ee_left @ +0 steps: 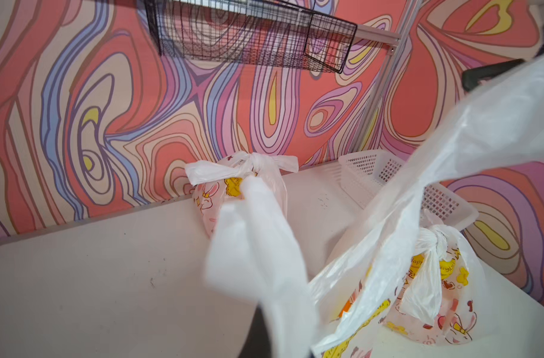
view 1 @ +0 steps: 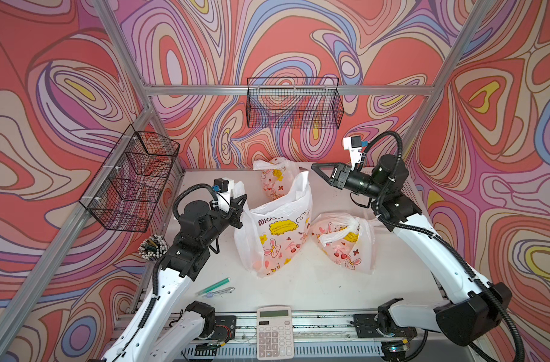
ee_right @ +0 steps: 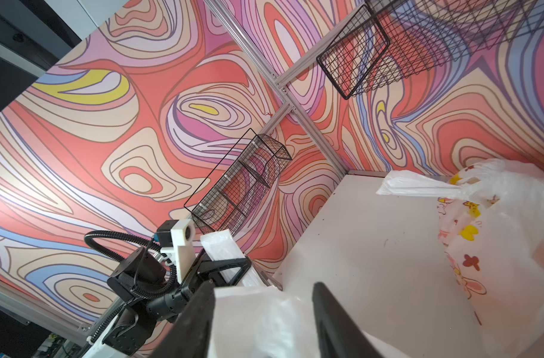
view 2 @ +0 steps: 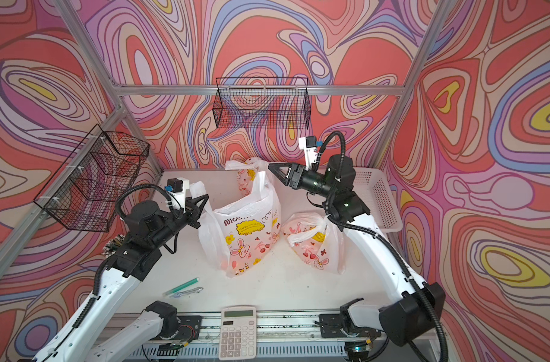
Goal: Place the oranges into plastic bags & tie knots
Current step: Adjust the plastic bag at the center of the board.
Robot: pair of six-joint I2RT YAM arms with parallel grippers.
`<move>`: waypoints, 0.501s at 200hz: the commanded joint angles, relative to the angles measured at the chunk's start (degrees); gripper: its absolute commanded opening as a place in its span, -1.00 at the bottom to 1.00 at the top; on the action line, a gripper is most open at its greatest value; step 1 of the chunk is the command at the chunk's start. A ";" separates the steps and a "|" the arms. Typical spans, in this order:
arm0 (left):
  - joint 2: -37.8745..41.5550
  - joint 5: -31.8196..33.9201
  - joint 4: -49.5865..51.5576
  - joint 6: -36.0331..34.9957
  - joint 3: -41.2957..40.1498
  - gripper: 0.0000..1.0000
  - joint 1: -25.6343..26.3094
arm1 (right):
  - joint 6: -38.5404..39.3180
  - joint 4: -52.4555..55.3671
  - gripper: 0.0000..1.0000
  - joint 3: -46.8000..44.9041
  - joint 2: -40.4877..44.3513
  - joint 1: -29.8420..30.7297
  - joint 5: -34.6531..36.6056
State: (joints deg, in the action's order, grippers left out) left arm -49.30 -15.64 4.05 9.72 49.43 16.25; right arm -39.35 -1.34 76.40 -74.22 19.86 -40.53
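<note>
Left fingers (view 1: 240, 213) are clamped on one handle (view 1: 238, 188) of the open middle bag (view 1: 277, 232), which stands on the bench (view 1: 314, 282). Right fingers (ee_right: 329, 319) are apart, just beside the other handle (view 1: 302, 185). The film looks thin, slippery, floppy: pinch that handle bunched, high up.

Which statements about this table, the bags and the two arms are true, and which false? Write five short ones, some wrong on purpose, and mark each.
1. Two plastic bags, the back bag and the right-hand bag, are closed with knots. True.
2. The left gripper hangs open, clear of the middle bag. False: it is shut on that bag's handle.
3. The fingers of the right gripper stand apart. True.
4. The calculator lies against the back wall. False: it lies at the front edge of the table.
5. The green pen lies on the table, outside the white basket. True.
</note>
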 commanded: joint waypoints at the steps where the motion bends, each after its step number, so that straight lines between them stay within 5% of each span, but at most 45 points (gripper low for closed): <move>1: 0.43 -5.35 -5.63 6.91 -1.21 -1.00 -3.22 | 9.88 6.10 0.41 1.76 3.74 -1.67 4.84; 39: 0.34 -6.94 -6.63 8.54 -2.36 -1.00 -5.59 | 28.47 11.10 0.86 -2.65 5.39 -3.32 8.82; 100: 0.34 -7.99 -7.07 9.45 -2.78 -1.00 -6.85 | 55.68 10.40 0.96 -7.12 -2.94 -3.19 -7.87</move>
State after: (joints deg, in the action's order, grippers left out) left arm -49.43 -22.26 -0.82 18.00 47.33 9.89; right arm 1.56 7.70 69.60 -73.73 16.64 -41.47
